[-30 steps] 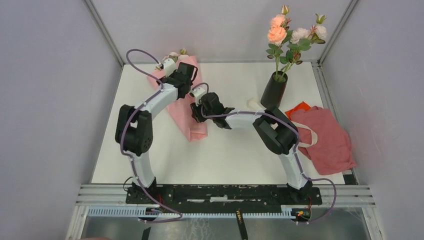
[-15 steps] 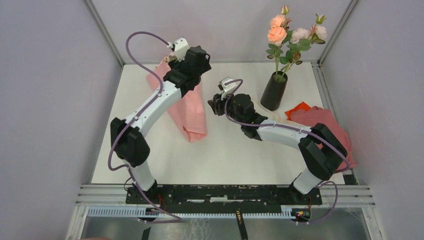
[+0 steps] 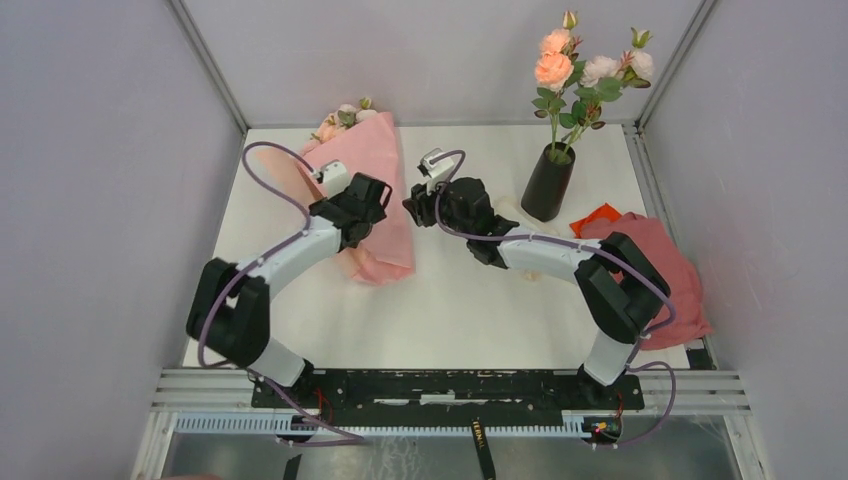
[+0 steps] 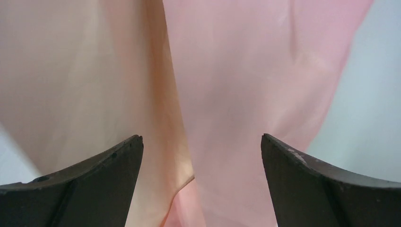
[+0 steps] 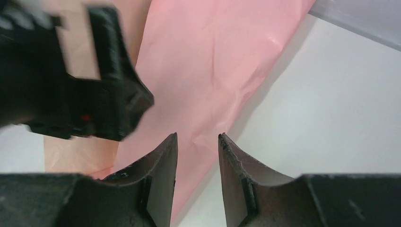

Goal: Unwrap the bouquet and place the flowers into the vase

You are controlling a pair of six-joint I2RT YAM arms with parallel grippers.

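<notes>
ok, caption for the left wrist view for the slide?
Open left fingers poised over the pink-wrapped bouquet, which fills the frame.

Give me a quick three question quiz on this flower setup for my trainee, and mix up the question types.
1. True or false: the vase is empty.
2. Whose jaws stand wider apart? A) left gripper B) right gripper
3. Fill in: the left gripper hangs over the pink ____ of the bouquet.
Key: 1 false, it holds flowers; 2 A; 3 paper.
</notes>
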